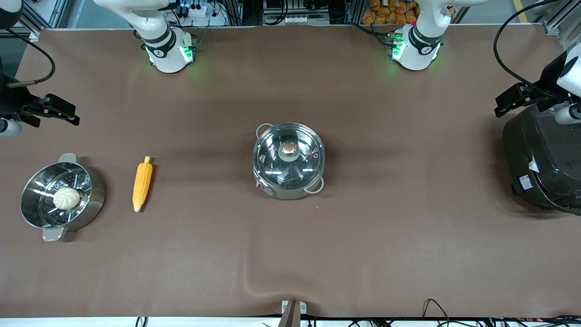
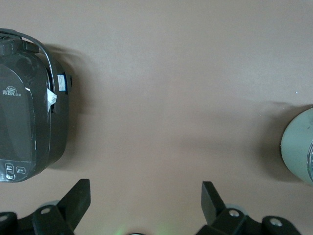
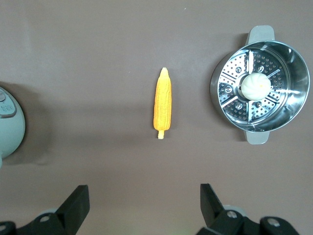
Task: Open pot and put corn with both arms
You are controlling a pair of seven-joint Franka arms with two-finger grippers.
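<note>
Progress: nothing of the task looks done; the lid is on and the corn lies on the counter, so by my reading lifting the lid and moving the corn both remain.
Pot (image 1: 288, 160): round, pale mint-green, two small looped handles, mid-counter, the landmark for all else.
Lid (image 1: 289, 154): clear glass dome with a round knob (image 1: 288, 148), seated on the pot's rim.
Corn (image 1: 142, 184): yellow-orange tapered cob, bumpy kernels, pale stub at the end farther from the front camera; lies flat, well apart from the pot, toward the right arm's end of the counter.
Steamer pot (image 1: 93, 200): polished steel with a perforated insert, farther from the pot than the corn, same end.
Bun (image 1: 66, 198): round, white, pleated, resting on the insert.
Rice cooker (image 1: 540, 163): big, black, glossy, well apart from the pot at the left arm's end.
Counter (image 1: 363, 236): matte brown sheet, slightly rippled at its nearest edge.
Left pincer (image 2: 145, 201): fingers spread wide, holding nothing, high over the rice cooker's end; this arm waits.
Right pincer (image 3: 145, 201): fingers spread wide, holding nothing, high over bare counter near the corn.
</note>
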